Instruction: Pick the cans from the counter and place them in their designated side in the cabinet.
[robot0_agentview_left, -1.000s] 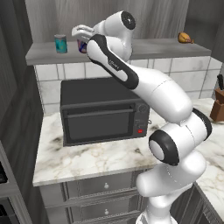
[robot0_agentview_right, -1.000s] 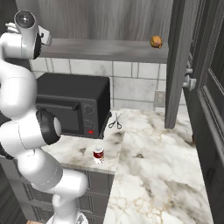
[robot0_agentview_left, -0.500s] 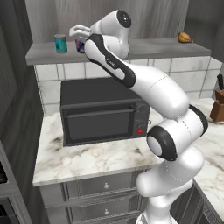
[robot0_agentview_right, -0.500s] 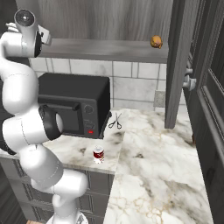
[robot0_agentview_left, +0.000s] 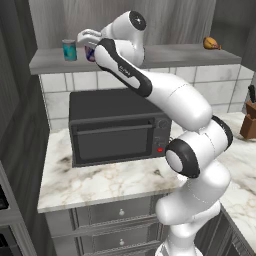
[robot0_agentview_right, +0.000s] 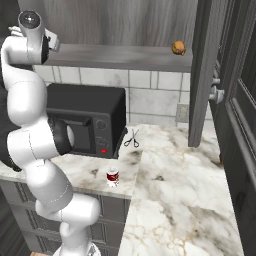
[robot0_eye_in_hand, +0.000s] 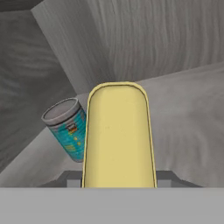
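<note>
My gripper (robot0_agentview_left: 89, 44) is up at the cabinet's shelf board (robot0_agentview_left: 165, 54), at its left end, shut on the can with the yellow top and dark blue body (robot0_agentview_left: 90, 54). In the hand view the yellow top (robot0_eye_in_hand: 118, 135) looms large between my fingertips (robot0_eye_in_hand: 168, 177). I cannot tell if the can touches the board. The teal can (robot0_agentview_left: 69, 50) stands just left of it, also seen close by as the teal can (robot0_eye_in_hand: 68, 129). The red can with white bands (robot0_agentview_right: 113, 177) stands on the marble counter (robot0_agentview_right: 170, 170) near its front edge.
A black microwave (robot0_agentview_left: 117, 127) sits under the shelf. A brown-orange food item (robot0_agentview_left: 212, 44) lies at the shelf's right end. Scissors (robot0_agentview_right: 132, 138) lie beside the microwave. An open cabinet door (robot0_agentview_right: 202, 75) hangs at the right. A knife block (robot0_agentview_left: 248, 120) stands far right.
The arm's upper joint has drifted slightly left. The hand stays at the left end of the shelf with the can in its grip.
</note>
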